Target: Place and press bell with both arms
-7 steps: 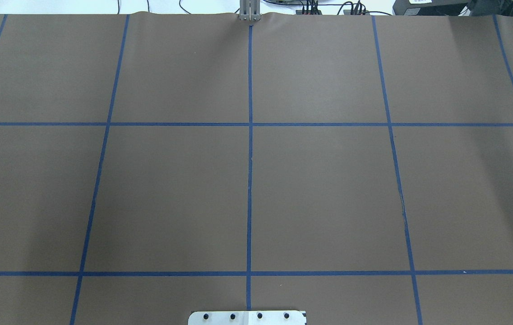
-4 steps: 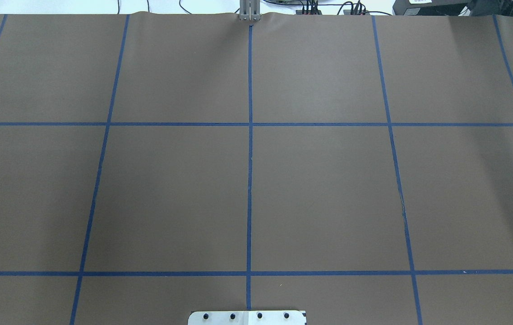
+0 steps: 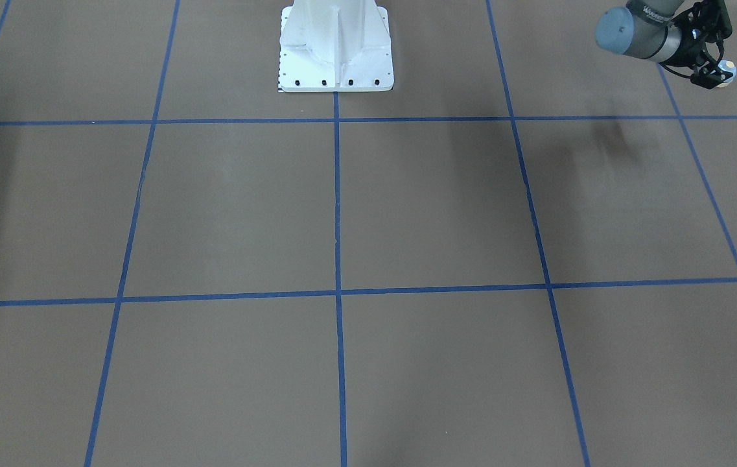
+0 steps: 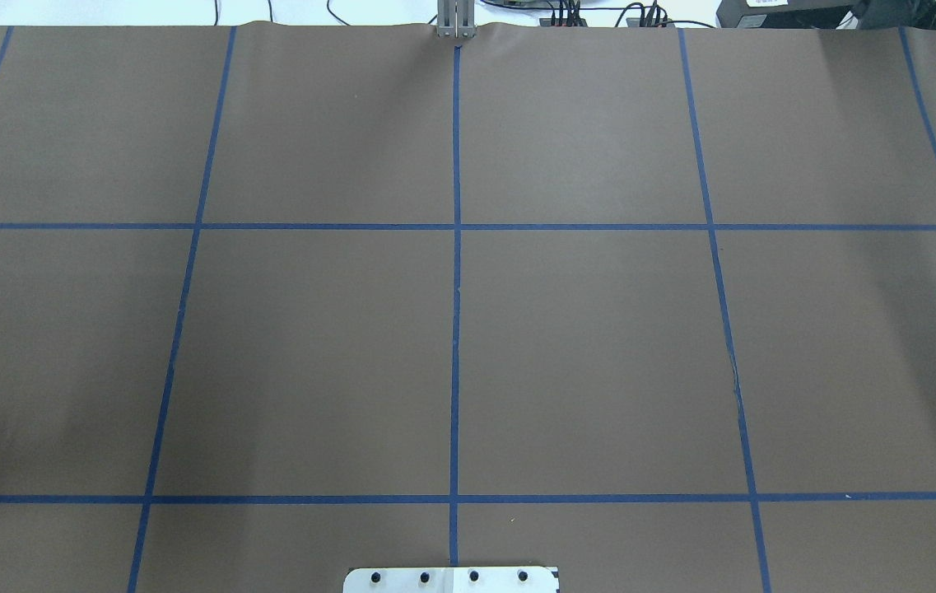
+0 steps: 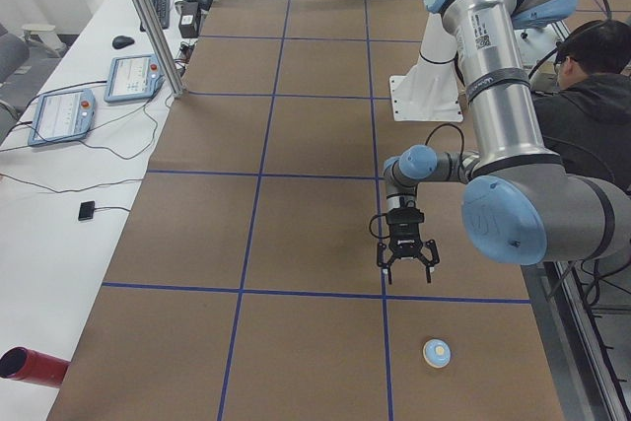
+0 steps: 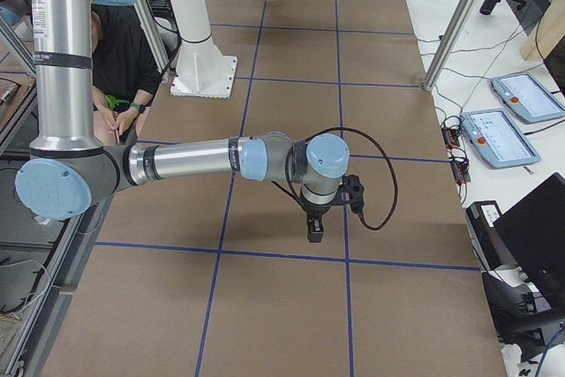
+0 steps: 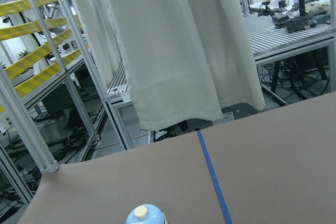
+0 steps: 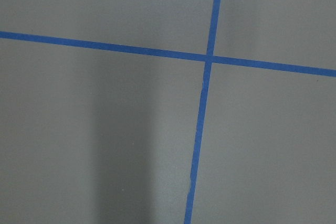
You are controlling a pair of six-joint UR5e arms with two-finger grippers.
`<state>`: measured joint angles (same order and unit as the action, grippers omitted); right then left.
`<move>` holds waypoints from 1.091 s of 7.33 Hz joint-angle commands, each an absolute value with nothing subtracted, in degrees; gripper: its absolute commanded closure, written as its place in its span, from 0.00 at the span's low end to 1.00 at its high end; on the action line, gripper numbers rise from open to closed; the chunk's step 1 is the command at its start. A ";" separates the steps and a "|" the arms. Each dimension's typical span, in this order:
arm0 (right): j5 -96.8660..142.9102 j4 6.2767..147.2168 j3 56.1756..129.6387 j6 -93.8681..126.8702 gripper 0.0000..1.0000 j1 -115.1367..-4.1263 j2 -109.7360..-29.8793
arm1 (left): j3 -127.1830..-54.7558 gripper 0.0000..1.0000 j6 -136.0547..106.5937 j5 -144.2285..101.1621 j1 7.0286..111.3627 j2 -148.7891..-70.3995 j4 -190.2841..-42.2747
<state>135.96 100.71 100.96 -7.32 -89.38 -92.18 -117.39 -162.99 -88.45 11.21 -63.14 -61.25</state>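
The light-blue bell [image 5: 437, 352] with its cream button stands on the brown table near the left end. It also shows in the front view [image 3: 726, 68] and at the bottom edge of the left wrist view [image 7: 145, 215]. My left gripper [image 5: 406, 265] hangs a little above the table, short of the bell, pointing nearly sideways with its fingers spread and empty; it also shows in the front view [image 3: 708, 76]. My right gripper [image 6: 315, 234] shows only in the right side view, low over a blue tape line, and I cannot tell whether it is open or shut. Neither arm shows in the overhead view.
The white pedestal [image 3: 336, 45] stands at the robot's edge of the table. A seated person [image 5: 592, 115] is beside the table behind the left arm. Teach pendants [image 5: 59, 115] and a red cylinder [image 5: 30, 367] lie on the white side bench.
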 commanded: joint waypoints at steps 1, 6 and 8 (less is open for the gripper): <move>135.88 100.72 100.90 -7.38 0.00 -89.38 -92.11 | -108.58 0.00 -169.42 -88.85 7.23 -63.02 -69.75; 135.79 99.49 100.81 -7.38 0.00 -89.38 -92.20 | -105.92 0.00 -177.27 -96.33 -3.25 -62.32 -74.69; 135.79 99.41 100.99 -7.38 0.00 -89.38 -92.20 | -102.40 0.00 -177.54 -96.15 -3.69 -60.14 -80.83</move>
<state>135.79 99.50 100.88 -7.38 -89.39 -92.19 -104.29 -177.27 -96.21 -3.37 -61.83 -77.11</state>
